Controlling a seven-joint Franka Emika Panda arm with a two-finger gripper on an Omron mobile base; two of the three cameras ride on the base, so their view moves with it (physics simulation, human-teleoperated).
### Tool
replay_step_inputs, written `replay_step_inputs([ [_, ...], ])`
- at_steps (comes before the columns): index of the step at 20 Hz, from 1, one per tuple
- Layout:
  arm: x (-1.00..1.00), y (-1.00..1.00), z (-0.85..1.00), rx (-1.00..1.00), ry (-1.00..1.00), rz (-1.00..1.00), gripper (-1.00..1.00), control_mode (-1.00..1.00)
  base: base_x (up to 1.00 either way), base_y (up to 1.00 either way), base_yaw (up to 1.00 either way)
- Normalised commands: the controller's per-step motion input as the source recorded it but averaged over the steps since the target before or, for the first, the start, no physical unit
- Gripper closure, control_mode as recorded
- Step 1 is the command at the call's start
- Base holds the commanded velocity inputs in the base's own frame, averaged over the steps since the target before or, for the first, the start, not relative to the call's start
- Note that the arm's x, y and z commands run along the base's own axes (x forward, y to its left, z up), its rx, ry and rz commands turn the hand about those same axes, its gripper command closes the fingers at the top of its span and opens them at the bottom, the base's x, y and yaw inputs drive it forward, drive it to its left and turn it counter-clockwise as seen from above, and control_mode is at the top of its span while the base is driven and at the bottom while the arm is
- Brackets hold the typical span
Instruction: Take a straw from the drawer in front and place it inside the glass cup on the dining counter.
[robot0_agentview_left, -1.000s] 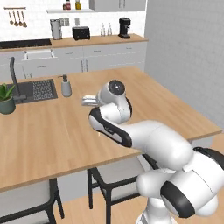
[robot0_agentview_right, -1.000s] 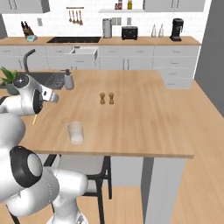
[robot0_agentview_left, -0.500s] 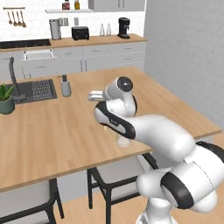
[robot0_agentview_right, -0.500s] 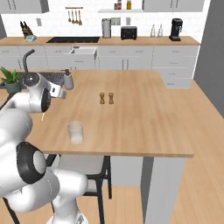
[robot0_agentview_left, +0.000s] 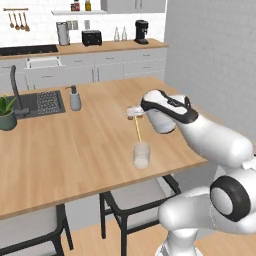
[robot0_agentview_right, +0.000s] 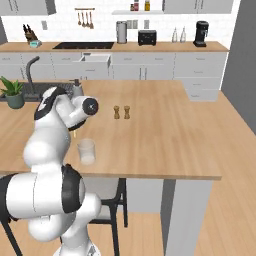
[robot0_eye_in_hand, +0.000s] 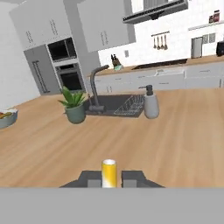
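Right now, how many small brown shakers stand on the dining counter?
2: one shaker and a second shaker stand side by side near the middle of the dining counter, beyond the glass cup. The arm may hide others.

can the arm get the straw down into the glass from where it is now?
Probably yes. The tool is shut on the straw, which hangs nearly upright with its lower end just above the rim of the glass. Nothing stands between them; the shakers and soap bottle are well aside.
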Motion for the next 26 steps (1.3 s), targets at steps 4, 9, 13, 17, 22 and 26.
replay_step_inputs([
  [4,0.34,-0.52,0.00,0.13,-0.15,0.40,1.00,-1.00,0.00,0.00,0.00],
  [9,0.09,-0.02,-0.03,0.14,-0.06,0.29,1.00,-1.00,0.00,0.00,0.00],
  [13,0.00,-0.01,0.00,0.11,-0.15,0.20,1.00,-1.00,0.00,0.00,0.00],
  [17,0.00,-0.19,0.00,0.00,-0.11,0.11,1.00,-1.00,0.00,0.00,0.00],
  [22,-0.02,-0.15,0.00,0.00,0.00,0.06,1.00,-1.00,0.00,0.00,0.00],
  [26,-0.18,0.00,0.00,0.00,0.03,0.03,1.00,-1.00,0.00,0.00,0.00],
])
